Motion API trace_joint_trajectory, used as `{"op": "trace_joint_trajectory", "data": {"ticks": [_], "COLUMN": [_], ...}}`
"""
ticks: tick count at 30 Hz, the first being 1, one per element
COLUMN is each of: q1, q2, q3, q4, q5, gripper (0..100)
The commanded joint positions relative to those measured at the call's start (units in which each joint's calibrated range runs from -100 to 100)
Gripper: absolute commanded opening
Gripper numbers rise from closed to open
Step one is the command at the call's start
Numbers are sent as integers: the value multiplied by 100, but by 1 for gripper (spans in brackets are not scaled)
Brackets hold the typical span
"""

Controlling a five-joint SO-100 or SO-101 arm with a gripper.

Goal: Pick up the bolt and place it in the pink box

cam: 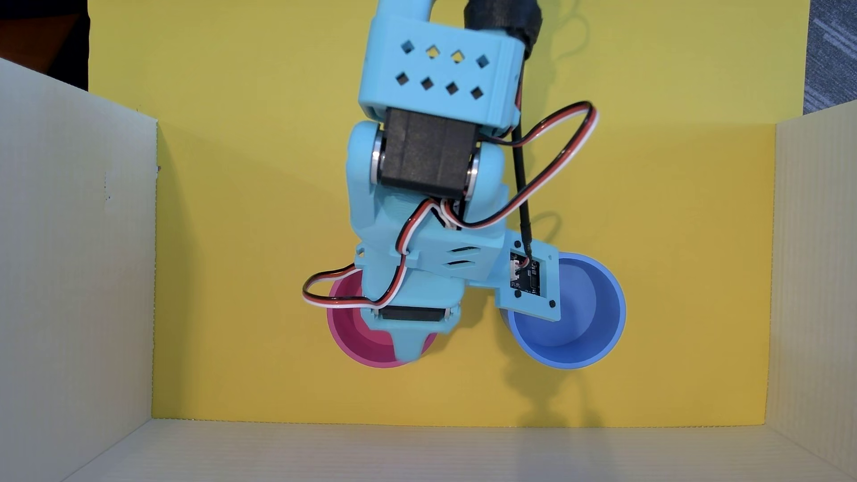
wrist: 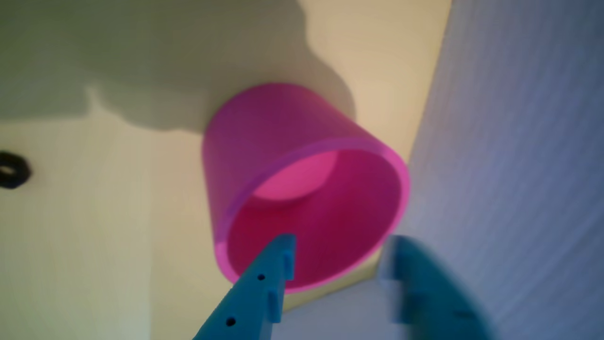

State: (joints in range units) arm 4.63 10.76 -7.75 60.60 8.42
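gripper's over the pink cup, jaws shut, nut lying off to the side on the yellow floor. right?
Not quite: the jaws are open. The wrist view shows the gripper with a clear gap between its fingertips and nothing in it. The rest holds: it is above the pink cup, nut aside on the yellow floor.

overhead view: work area is a flat yellow sheet (cam: 626, 176), matte, evenly lit from above. soft grey shadows fall on it toward the bottom edge of the picture. pale corrugated plastic walls stand on three sides: left wall (cam: 74, 259), right wall (cam: 816, 278), near wall (cam: 417, 452) along the bottom edge. fine ribbing shows on all three. beyond the right wall, top corner, a patch of grey patterned carpet (cam: 832, 51). top left corner is dark, with a brownish area; cannot tell what it is.

wrist view: yellow sheet (wrist: 94, 264) looks paler, washed out; corrugated wall (wrist: 519, 141) reads bluish-grey, blurred.
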Motion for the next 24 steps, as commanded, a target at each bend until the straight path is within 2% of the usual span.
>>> {"op": "trace_joint_trajectory", "data": {"ticks": [1,5,11,17,21,24], "q1": [-29,-198,-279,-286,-279,-294], "q2": [-428,-1607,-4426,-6758,-8223,-9317], "q3": [-116,1304,4895,7735,9156,9798], "q4": [388,474,-1534,-3319,-4048,-4202], "q5": [4,30,-17,-27,-27,-32], "gripper": [1,2,1,1,1,1]}}
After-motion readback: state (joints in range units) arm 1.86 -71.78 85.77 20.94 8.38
